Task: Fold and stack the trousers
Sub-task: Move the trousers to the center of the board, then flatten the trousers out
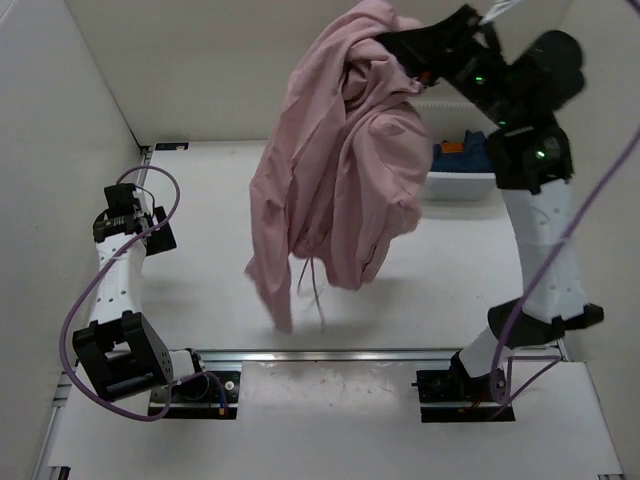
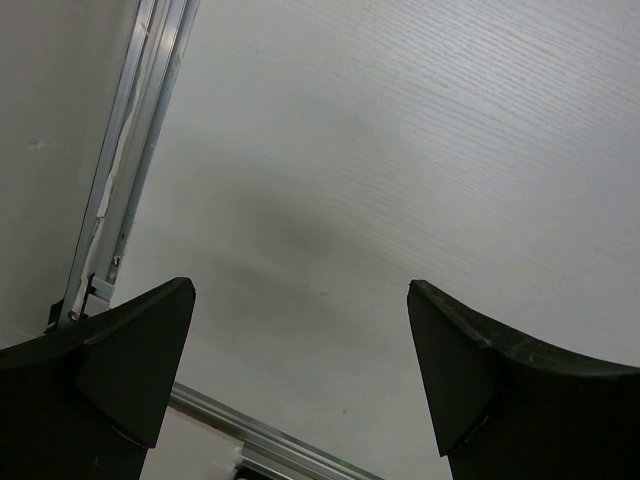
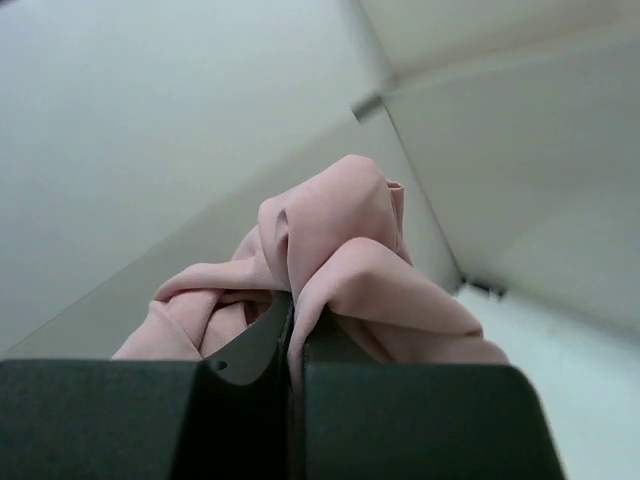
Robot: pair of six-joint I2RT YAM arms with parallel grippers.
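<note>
Item: trousers (image 1: 335, 160), dusty pink, hanging bunched in mid-air, centre-far.
Right gripper (image 3: 297, 330): pinching a top fold of the cloth.
Left gripper (image 2: 300, 370): spread wide, holding nothing, low at left.
Handling: probably light, limp and wrinkly; best taken at the lower hanging edge by the drawstrings (image 1: 318, 290).

A white bin (image 1: 462, 186) sits on the surface (image 1: 215, 240), holding a dark blue garment (image 1: 468, 158) with an orange tag (image 1: 452, 147).

There was one pair of dusty-pink, wrinkly thin-fabric trousers (image 1: 335, 170), one dark blue garment (image 1: 462, 157), one shallow white tray (image 1: 462, 187), two purple cables (image 1: 72, 330) (image 1: 598, 190), one white bench (image 1: 200, 250) and two black two-finger pincers, the left pincer (image 2: 300, 300) and the right pincer (image 3: 296, 325).
</note>
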